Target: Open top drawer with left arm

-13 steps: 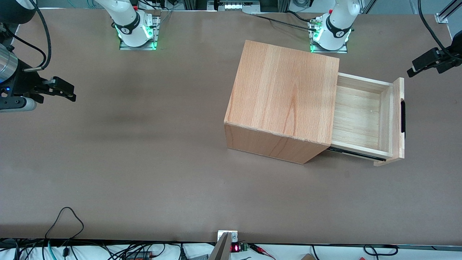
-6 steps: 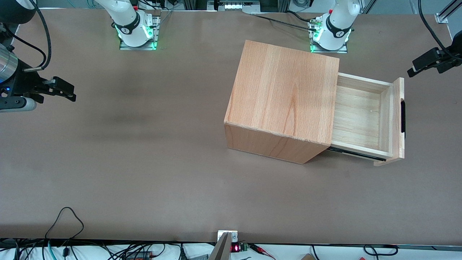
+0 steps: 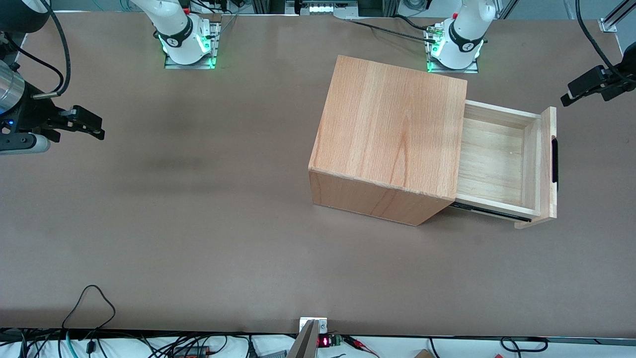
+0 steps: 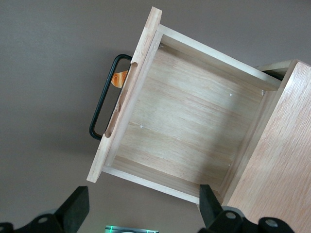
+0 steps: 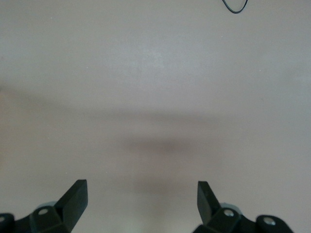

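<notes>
Front view: the wooden cabinet (image 3: pixel 390 136) stands on the brown surface (image 3: pixel 198 223), toward the working arm's end. Its top drawer (image 3: pixel 502 164) is pulled well out of the cabinet's front, so the bare light-wood tray shows from above, with the flat front panel (image 3: pixel 548 166) at its outer end and the black bar handle (image 3: pixel 555 164) on that panel. A dark slide rail (image 3: pixel 489 211) shows under the drawer's nearer edge. The left arm's gripper (image 3: pixel 579 89) hangs near the edge of the picture, above the surface, well apart from the handle and farther from the front camera than it, touching nothing.

Left wrist view: the camera looks down from above into the open drawer (image 4: pixel 184 126), whose tray holds nothing. The handle (image 4: pixel 104 102) stands off the front panel (image 4: pixel 127 92), and a small orange-striped object (image 4: pixel 119 79) peeks out between them, mostly hidden. The two black fingertips (image 4: pixel 75 206) are spread wide with nothing between them; the jaws are open, clear of the drawer. A corner of the cabinet top (image 4: pixel 277 170) shows beside the tray.

Right wrist view: only bare surface (image 5: pixel 155 97).
</notes>
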Controlling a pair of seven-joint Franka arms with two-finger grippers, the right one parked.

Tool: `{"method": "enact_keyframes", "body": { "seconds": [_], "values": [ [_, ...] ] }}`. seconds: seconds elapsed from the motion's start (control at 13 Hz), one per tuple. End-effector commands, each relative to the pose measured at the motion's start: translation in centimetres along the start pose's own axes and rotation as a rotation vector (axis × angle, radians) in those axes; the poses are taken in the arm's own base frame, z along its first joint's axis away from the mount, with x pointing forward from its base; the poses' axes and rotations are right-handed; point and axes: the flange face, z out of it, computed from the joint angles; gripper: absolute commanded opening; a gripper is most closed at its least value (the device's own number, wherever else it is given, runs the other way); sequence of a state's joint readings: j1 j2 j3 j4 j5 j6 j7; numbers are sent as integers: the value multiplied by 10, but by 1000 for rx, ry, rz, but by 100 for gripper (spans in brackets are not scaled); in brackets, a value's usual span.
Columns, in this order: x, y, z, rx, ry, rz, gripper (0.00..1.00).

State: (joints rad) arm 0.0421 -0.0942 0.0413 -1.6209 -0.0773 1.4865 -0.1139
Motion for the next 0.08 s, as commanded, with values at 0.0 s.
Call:
{"method": "enact_keyframes", "body": {
  "seconds": [0.0],
  "values": [
    [1,-2,-7,30,5,-2,100]
  ]
}}
